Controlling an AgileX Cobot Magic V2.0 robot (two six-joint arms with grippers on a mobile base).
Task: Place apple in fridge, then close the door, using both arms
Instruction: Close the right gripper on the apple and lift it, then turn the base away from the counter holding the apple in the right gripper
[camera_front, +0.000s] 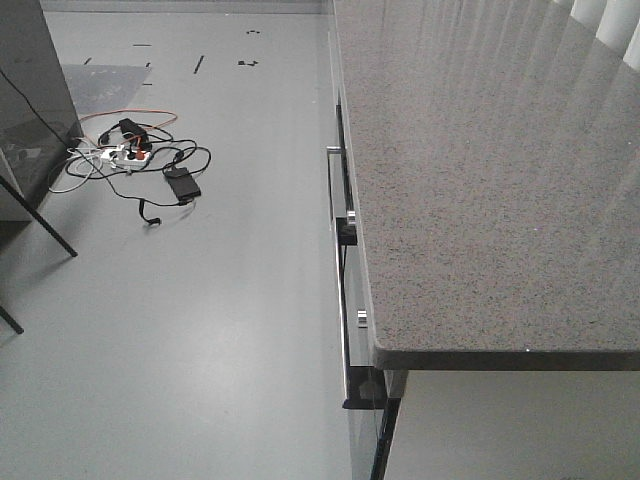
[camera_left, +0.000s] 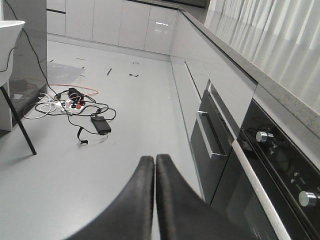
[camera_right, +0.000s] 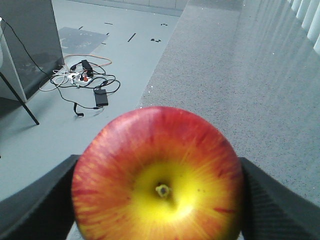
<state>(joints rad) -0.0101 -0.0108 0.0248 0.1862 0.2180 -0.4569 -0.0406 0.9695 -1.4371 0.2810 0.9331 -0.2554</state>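
Apple (camera_right: 157, 182): round, glossy, red streaked into a yellow patch around a small brown pit that faces the right wrist camera; its lower edge is cut off by the frame.
Right gripper (camera_right: 157, 200): clamped on the apple, one matte black finger (camera_right: 40, 205) pressed to each flank; only the inner parts of the fingers show.
Left gripper (camera_left: 154, 162): two smooth black fingers pressed together with nothing between them, hanging over the floor beside the oven.
Counter (camera_front: 480, 180): grey speckled stone, polished, with a rounded corner; it lies behind the held apple.
Oven (camera_left: 265, 165): black glass front, metal knobs (camera_left: 262, 136) and a bar handle (camera_left: 210, 140), set under the counter; partly cut off at the right.
Floor (camera_front: 200, 300): pale grey, smooth and slightly shiny.
Cables (camera_front: 130, 155): a loose tangle of black, white and orange leads around a white power strip.
Dark grey panel (camera_front: 30, 90): tall and glossy, cut off at the left edge; I cannot tell what it belongs to.
Cabinets (camera_left: 120, 25): flat glossy white fronts along the far wall.
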